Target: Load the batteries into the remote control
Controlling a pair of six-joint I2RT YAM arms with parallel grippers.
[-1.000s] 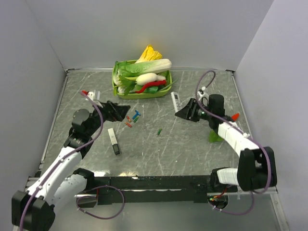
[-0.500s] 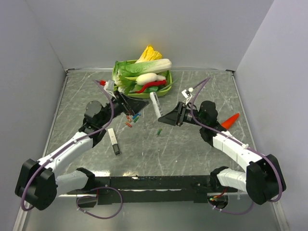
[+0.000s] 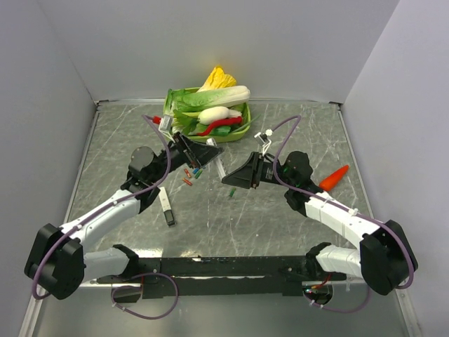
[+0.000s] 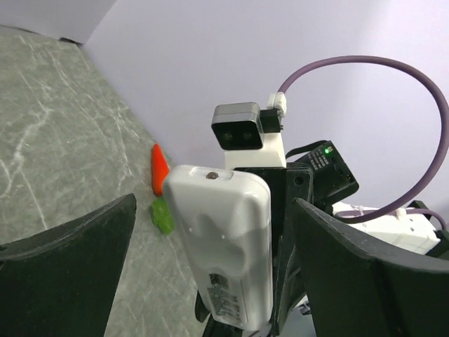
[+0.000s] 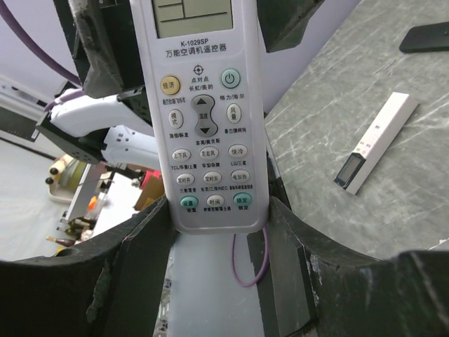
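Right pincer (image 5: 221,214) clamps the remote control (image 5: 203,126); left pincer (image 4: 214,210) gapes wide around its end.

White remote (image 4: 228,246) stands between the wide-apart jaws.

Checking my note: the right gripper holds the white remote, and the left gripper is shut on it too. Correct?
No: the left gripper is open; the left wrist view shows a gap either side of the white remote. The right gripper does hold it.
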